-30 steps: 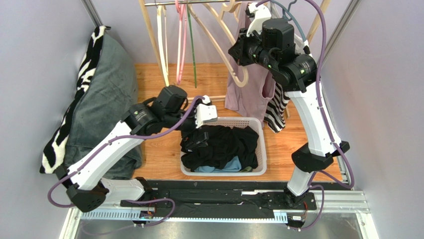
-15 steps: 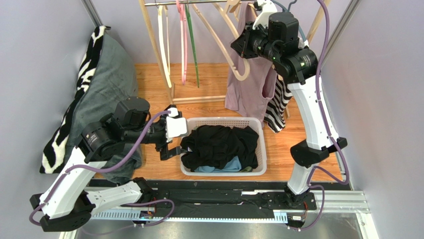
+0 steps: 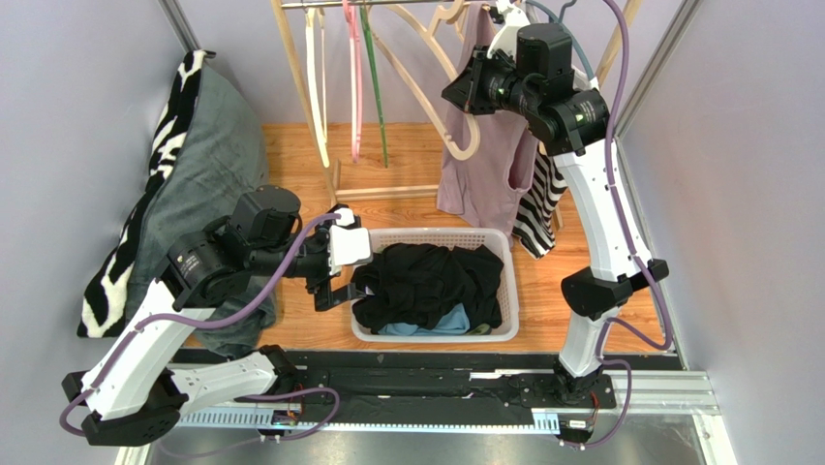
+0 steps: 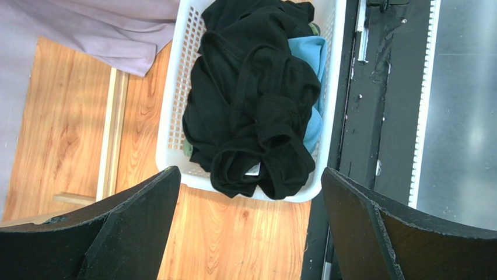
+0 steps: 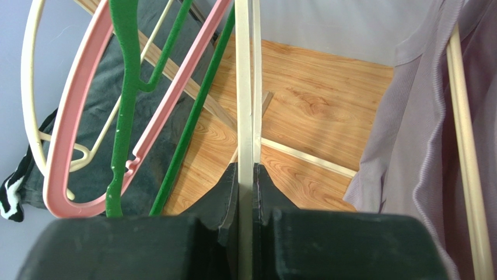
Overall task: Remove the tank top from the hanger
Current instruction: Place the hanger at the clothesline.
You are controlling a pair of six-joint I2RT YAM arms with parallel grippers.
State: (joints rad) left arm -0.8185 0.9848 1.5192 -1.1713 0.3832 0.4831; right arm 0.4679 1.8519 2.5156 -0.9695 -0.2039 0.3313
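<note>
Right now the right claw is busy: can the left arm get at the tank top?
Probably yes: the left claw is open and empty, with only the low basket between it and the tank top.

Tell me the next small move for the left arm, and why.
Probably raise the open left end effector toward the tank top and grip its lower edge. The right end effector is shut on the cream hanger, while the left one hovers high beside the basket.

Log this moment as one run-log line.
right gripper: jaws shut on cream hanger | left gripper: jaws open, beside white plastic basket of black clothes | lilac ribbed tank top: hanging, not yet removed
</note>
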